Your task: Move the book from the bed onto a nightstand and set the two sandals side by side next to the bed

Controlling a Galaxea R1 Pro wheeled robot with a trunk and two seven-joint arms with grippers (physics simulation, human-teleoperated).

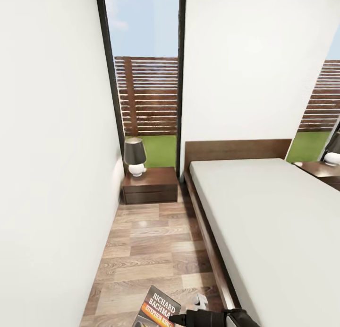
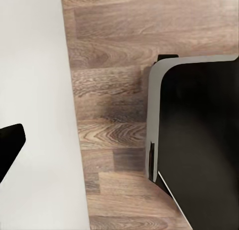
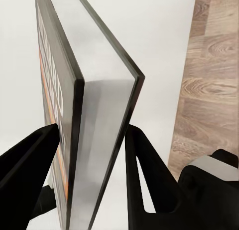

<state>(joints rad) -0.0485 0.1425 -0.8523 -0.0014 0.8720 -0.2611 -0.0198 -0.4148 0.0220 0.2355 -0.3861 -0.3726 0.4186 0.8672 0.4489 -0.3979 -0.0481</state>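
1. Between the right gripper's two black fingers, in the right wrist view, sits the book, pinched across its thickness, cover on one side and white page block facing the camera. The fingers are closed to about the book's thickness and press on both covers.
2. From the head view, that gripper carries the book low at the near edge of the picture, over the wood-plank floor, with the bed just beside it on its right and the white wall on its other side.
3. Well ahead of the gripper, at the far end of the aisle, stands the nightstand, a lamp on its left part and its right part bare.
4. Of the left gripper, the left wrist view gives one dark finger against the wall; whether it is open or holding anything, I cannot tell.
5. Progress, as I judge it: the book is off the bed and in hand, not yet on a nightstand. The approach and set-down remain.
6. The sandals are not in sight here, so that half of the task looks not yet done.
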